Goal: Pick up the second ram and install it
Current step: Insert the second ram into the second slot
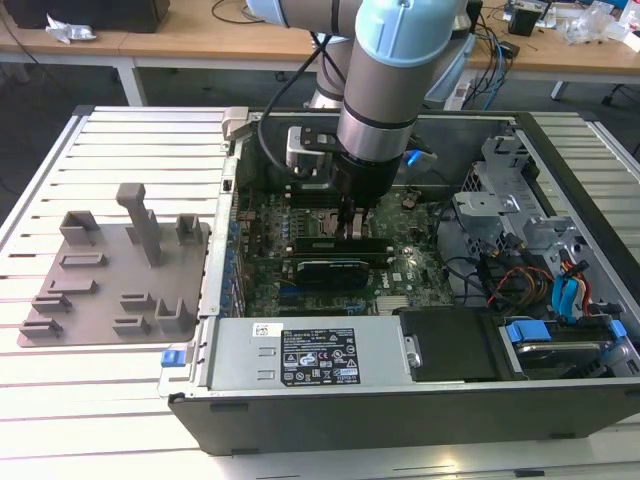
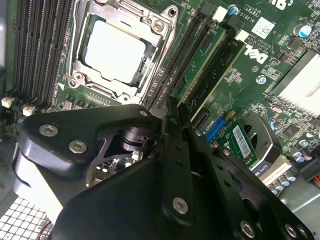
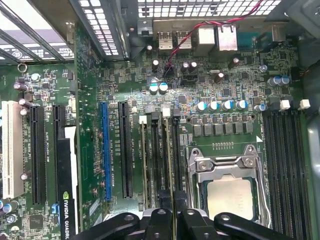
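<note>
1. Grey-green laminate, long, thin and flat: the second ram (image 2: 202, 62). Judged light and stiff along its length, yet fragile, with bare circuitry on both faces and a contact strip along the lower edge.
2. Best gripped on the two flat faces near mid-length, close to the upper edge. Avoid the contact strip, and apply no twist or sideways load, since a thin board probably cracks or scuffs before it bends.
3. Located on edge in the black memory slots (image 2: 185, 55), just beside the CPU socket (image 2: 117, 47) on the motherboard (image 3: 225, 75), inside the open computer case (image 1: 420, 425). Cannot tell whether fully seated or whether the end latches are closed.
4. Gripper (image 1: 355, 222) drawn narrow, with the fingers (image 2: 187, 150) clamped on the board's upper edge, as read from both wrist views. Thin edge of the board in line with the slit between them.
5. Arm (image 1: 385, 90) posed near vertical over the case, wrist pointing straight down, tool end low at slot level, near the black graphics card (image 1: 330, 268).
6. Grey plastic plate (image 1: 110, 270) with upright blocks: flat on the slatted table (image 1: 130, 140), outside the case toward the exterior view's left, well apart from the gripper.
</note>
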Available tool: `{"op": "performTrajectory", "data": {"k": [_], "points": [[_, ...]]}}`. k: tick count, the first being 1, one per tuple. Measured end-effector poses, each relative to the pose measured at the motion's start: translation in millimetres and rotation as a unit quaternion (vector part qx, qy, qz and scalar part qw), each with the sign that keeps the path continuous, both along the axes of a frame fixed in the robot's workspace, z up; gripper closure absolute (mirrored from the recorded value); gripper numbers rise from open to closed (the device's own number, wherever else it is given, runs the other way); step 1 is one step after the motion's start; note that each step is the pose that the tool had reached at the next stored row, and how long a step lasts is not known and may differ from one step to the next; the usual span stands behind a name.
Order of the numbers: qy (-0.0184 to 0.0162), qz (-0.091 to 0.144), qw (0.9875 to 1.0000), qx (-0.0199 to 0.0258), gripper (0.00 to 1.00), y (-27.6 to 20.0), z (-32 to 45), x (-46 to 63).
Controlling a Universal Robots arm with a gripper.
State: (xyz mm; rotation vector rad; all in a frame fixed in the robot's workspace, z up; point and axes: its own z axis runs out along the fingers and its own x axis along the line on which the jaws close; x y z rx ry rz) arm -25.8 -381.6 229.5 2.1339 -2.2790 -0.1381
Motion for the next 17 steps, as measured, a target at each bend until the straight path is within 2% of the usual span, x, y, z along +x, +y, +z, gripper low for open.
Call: {"op": "performTrajectory", "data": {"k": [7,10,17], "points": [[0.0,0.0,1.0,0.0002,0.87,0.0,-1.6,0.0],[-0.0001,0.0,1.0,0.0003,0.87,0.1,1.7,0.1],[0.0,0.0,1.0,-0.0001,0.87,0.0,2.1,0.0]]}}
